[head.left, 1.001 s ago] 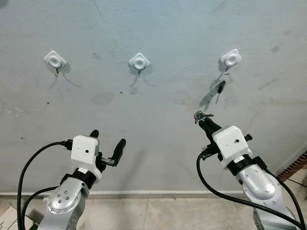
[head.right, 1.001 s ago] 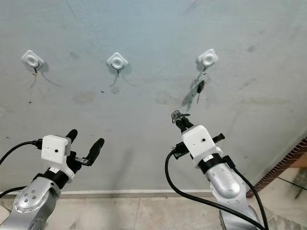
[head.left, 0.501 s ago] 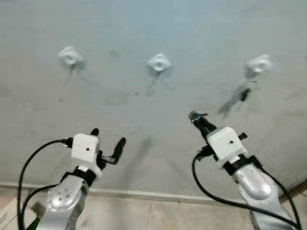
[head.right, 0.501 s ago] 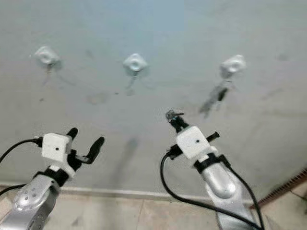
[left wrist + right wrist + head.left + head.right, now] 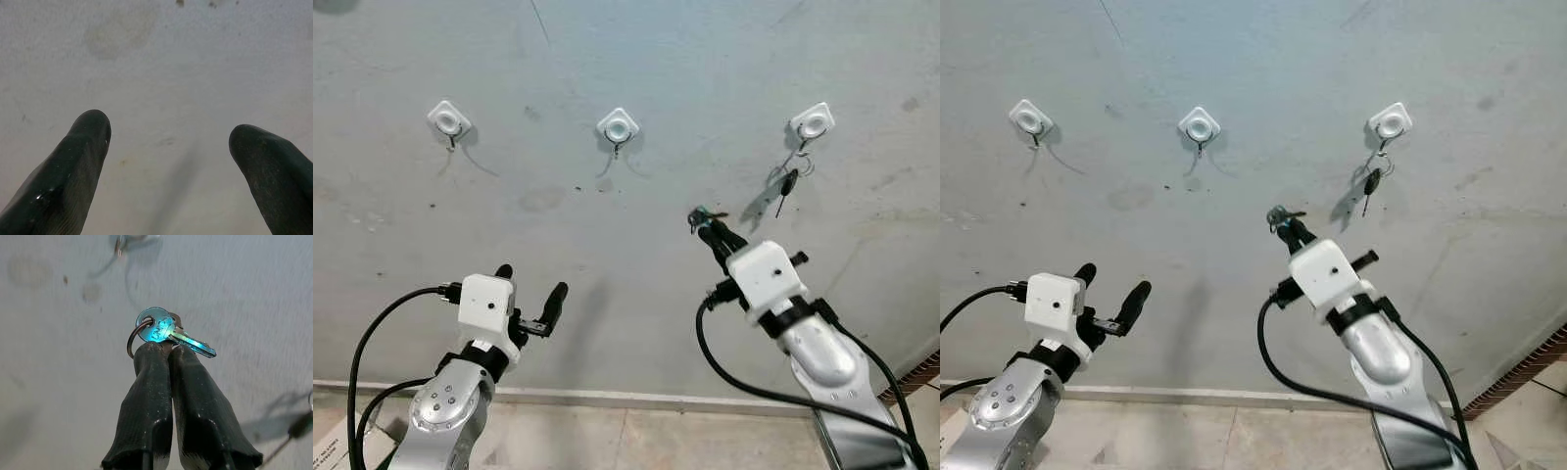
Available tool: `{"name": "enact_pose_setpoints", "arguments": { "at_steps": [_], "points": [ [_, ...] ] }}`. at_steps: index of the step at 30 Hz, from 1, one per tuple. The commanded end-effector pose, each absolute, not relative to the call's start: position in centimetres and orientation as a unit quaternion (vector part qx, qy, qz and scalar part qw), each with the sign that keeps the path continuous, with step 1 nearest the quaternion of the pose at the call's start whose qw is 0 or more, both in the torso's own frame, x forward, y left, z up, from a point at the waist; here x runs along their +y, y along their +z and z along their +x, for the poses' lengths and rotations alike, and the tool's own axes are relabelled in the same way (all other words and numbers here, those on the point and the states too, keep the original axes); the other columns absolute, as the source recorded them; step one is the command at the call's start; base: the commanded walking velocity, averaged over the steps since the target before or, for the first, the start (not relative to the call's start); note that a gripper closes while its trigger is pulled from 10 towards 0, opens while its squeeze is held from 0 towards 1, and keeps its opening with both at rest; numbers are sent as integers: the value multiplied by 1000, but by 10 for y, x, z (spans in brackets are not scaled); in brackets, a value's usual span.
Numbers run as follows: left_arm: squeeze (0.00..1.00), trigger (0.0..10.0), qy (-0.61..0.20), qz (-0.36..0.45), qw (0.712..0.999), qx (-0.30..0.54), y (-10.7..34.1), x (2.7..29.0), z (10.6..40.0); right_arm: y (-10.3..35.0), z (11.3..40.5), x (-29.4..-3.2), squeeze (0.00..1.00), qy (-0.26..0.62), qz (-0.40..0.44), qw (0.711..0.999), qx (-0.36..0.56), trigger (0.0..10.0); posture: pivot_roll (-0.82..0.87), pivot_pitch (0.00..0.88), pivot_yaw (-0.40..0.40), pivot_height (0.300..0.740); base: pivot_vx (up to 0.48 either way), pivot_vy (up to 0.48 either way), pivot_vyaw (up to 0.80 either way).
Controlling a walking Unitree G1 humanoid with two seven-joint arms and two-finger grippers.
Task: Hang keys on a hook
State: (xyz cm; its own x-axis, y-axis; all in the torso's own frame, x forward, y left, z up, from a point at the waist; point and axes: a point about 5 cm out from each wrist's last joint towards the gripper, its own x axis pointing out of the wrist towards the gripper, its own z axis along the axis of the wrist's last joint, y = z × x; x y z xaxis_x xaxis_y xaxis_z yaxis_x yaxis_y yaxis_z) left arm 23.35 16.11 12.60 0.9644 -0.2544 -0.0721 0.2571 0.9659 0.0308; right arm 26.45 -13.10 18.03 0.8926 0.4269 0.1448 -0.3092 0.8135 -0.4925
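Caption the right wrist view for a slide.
Right pincer shut on a blue key and its ring, held up before a grey wall.

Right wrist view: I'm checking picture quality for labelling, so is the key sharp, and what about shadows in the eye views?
Right wrist view: the key in the right claw is sharp, the wall softer. Left eye view: crisp, with the hanging keys casting a dark shadow down-left on the wall. Left wrist view: left claw fingers slightly soft.
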Motion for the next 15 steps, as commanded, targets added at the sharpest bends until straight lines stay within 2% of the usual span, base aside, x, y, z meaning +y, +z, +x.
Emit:
{"name": "enact_pose_setpoints", "arguments": {
  "at_steps": [1,6,15],
  "points": [
    [0,10000,-168,31,985,12,133,152,232,188,269,-123,0,212,-223,942,-135,10000,16,12,48,740,0,0,0],
    [0,10000,-206,12,978,2,135,140,228,199,273,-104,0,264,-192,934,-144,10000,19,14,41,740,0,0,0],
    [0,10000,-199,14,980,12,130,140,229,223,281,-77,0,322,-176,912,-185,10000,17,10,37,740,0,0,0]
  ]
}}
